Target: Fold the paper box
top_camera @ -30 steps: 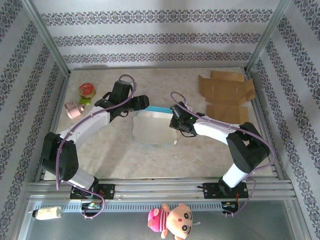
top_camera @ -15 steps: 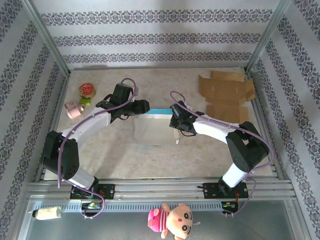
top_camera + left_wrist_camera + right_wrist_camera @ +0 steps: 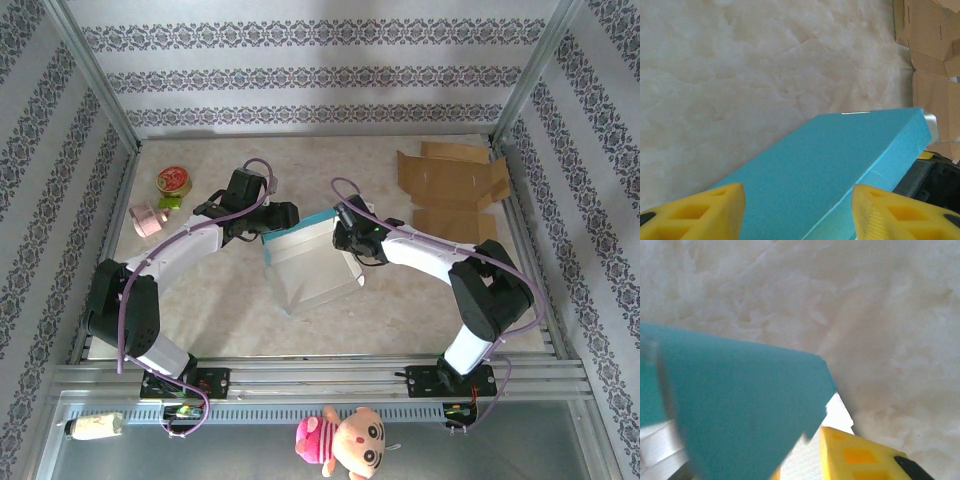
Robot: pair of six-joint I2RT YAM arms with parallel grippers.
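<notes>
The paper box (image 3: 312, 262), teal outside and white inside, sits mid-table, skewed, with its far wall raised. My left gripper (image 3: 285, 215) is at the box's far left corner. In the left wrist view the thick teal wall (image 3: 830, 170) fills the gap between the yellow fingers (image 3: 705, 212), but the left gripper (image 3: 799, 210) is part open, not shut on it. My right gripper (image 3: 346, 232) is at the far right corner. In its own view the right gripper (image 3: 800, 456) stands open. A teal flap (image 3: 730, 400) hides most of one finger, and white paper lies in the gap.
Flattened brown cardboard (image 3: 455, 190) lies at the back right and also appears in the left wrist view (image 3: 930, 50). A red tin (image 3: 174, 181), a green item (image 3: 168, 202) and a pink roll (image 3: 147, 220) sit at the left edge. A plush toy (image 3: 345, 438) lies below the front rail.
The box has swung from lying square to skewed, and its far wall has come up. The right gripper moved up and left and its jaws parted. The left jaws narrowed over the wall.
</notes>
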